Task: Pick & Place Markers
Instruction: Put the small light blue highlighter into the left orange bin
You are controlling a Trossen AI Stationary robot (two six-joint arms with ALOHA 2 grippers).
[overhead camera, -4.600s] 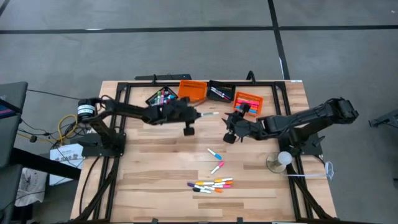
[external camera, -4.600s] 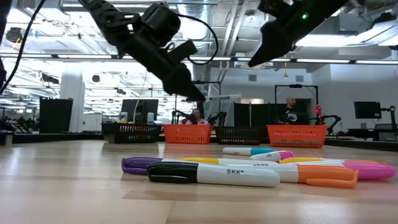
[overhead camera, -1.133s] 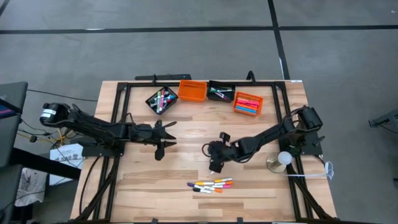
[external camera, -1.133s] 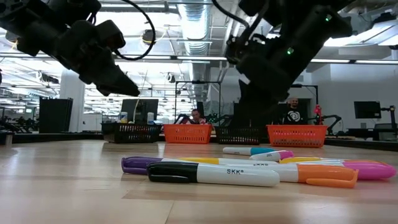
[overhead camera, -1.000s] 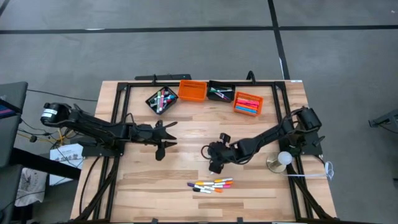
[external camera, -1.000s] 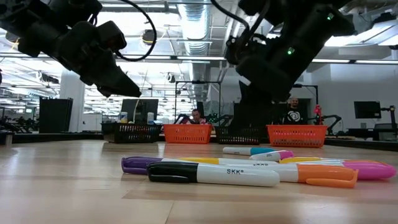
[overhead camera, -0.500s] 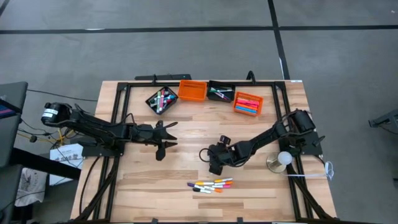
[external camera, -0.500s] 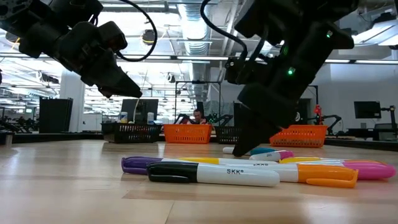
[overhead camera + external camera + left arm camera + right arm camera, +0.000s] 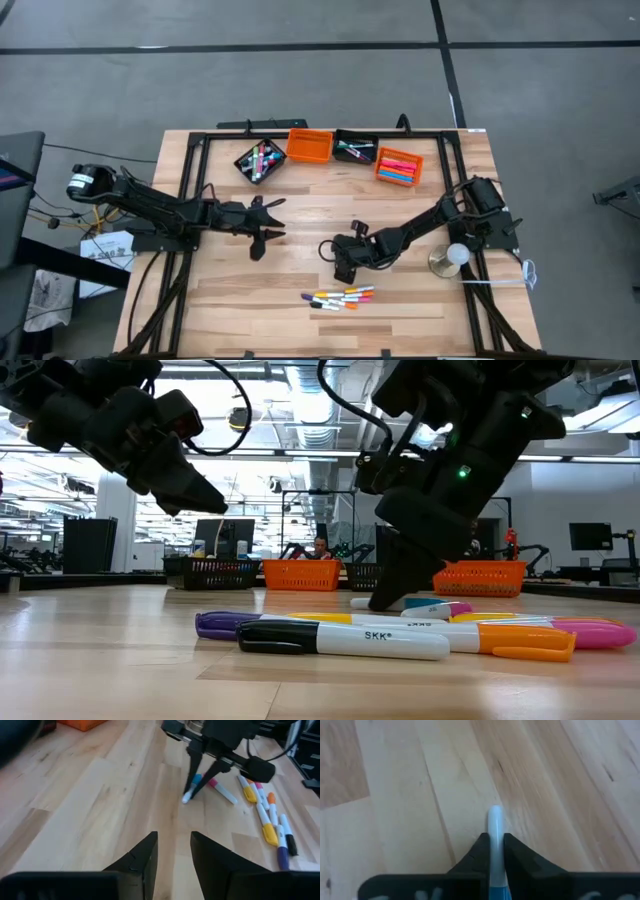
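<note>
The left pincer [image 9: 262, 237] hovered above the bare wood on the left half of the worktop [image 9: 230, 300], its fingers a little apart and holding nothing; that arm only waited.

Near the middle, the right pincer [image 9: 338, 262] had closed on a blue-and-white marker [image 9: 495, 827], which lay pinched between its fingers with the white end poking out beyond the tips. A pink-capped marker [image 9: 220, 790] lay just beside it, and the main cluster of markers [image 9: 340, 297] sat nearer the front edge. The four bins [image 9: 331, 152] stood in a row along the far edge, well apart from the grasp.

To do this step well, the lift would likely need to go straight up, so that the long free end did not drag on the wood or nudge the pink neighbour. The grip looked narrow, so a slow carry to the bins seemed wise.

Compared with half a second before, the right pincer had dropped fully onto the marker and shut; the left arm had barely shifted.
</note>
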